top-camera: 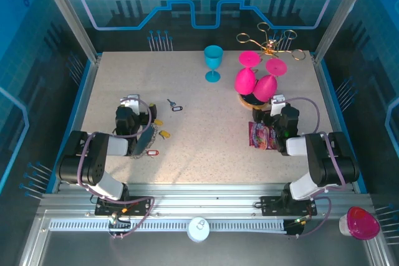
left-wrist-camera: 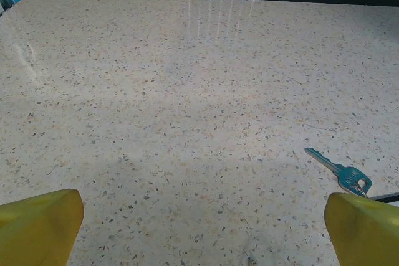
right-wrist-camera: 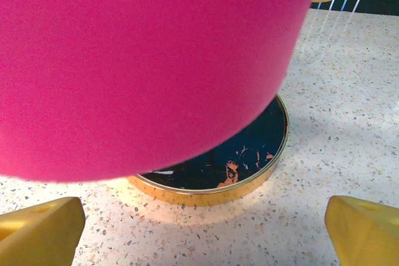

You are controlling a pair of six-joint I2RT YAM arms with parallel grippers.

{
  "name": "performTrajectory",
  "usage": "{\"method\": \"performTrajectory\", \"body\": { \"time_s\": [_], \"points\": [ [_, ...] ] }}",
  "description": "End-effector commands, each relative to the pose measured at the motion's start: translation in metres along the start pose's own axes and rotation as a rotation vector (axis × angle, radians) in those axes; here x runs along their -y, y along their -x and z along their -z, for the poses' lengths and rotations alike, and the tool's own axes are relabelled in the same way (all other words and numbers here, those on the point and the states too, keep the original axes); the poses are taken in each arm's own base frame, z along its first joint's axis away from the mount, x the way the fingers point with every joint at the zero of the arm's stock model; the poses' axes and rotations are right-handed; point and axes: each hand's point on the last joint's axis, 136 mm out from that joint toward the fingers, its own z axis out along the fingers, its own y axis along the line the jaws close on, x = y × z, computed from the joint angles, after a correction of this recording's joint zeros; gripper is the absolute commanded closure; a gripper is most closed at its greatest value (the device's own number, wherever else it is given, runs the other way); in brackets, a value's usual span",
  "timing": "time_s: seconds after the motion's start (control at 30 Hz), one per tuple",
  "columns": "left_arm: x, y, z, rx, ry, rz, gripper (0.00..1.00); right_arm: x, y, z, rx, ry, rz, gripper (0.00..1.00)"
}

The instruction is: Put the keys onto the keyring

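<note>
Left gripper [left-wrist-camera: 199,244] is sitting low over the table [left-wrist-camera: 156,91] with its yellow fingers [left-wrist-camera: 37,228] spread wide and nothing between them, so it's fully released. Just beside the right-hand finger a small blue key [left-wrist-camera: 340,169] is lying flat, with its blade pointing away and a bit left.

From above, the rest of the key stuff is lying behind those fingers, back alongside the arm. The chain [top-camera: 144,136] is trailing in a floppy line next to the wrist. A red-tagged key [top-camera: 151,152] is lying at its near end, and two yellow keys [top-camera: 163,134] are sitting just to the right of it. Can't tell if any of them are actually hooked on.

Right gripper [right-wrist-camera: 199,241] is hanging open too, fingers [right-wrist-camera: 37,228] wide apart and gripping nothing. Right ahead of them a dark round base with a gold rim [right-wrist-camera: 237,166] is resting on the table, and a pink goblet [right-wrist-camera: 143,60] is looming over it. Behind the fingers, a snack packet [top-camera: 262,135] is lying beside the arm. Farther out a turquoise goblet [top-camera: 212,63] is standing upright, and a gold wire stand [top-camera: 271,45] is sitting at the far edge.
</note>
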Motion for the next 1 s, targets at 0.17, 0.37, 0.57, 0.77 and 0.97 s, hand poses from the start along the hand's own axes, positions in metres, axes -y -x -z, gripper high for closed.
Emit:
{"method": "performTrajectory", "body": {
  "time_s": [0.17,0.37,0.57,0.77,0.97],
  "points": [
    [0.0009,0.0057,-0.0007,0.014,-0.012,0.008,0.01,-0.0012,0.0089,-0.0029,0.021,-0.004,0.015,0.0],
    [0.0007,0.0061,-0.0007,0.015,-0.011,0.008,0.01,-0.0007,0.0092,-0.0028,0.022,-0.005,0.014,0.0],
    [0.0009,0.0058,-0.0007,0.014,-0.012,0.008,0.01,-0.0009,0.0087,-0.0027,0.02,-0.004,0.015,0.0],
    [0.0006,0.0063,-0.0008,0.015,-0.011,0.009,0.01,-0.0007,0.009,-0.0028,0.021,-0.006,0.014,0.0],
    [-0.0062,0.0081,0.0038,0.039,0.027,0.017,0.01,-0.0045,0.0096,0.0001,0.035,0.014,0.022,0.0]
  ]
}}
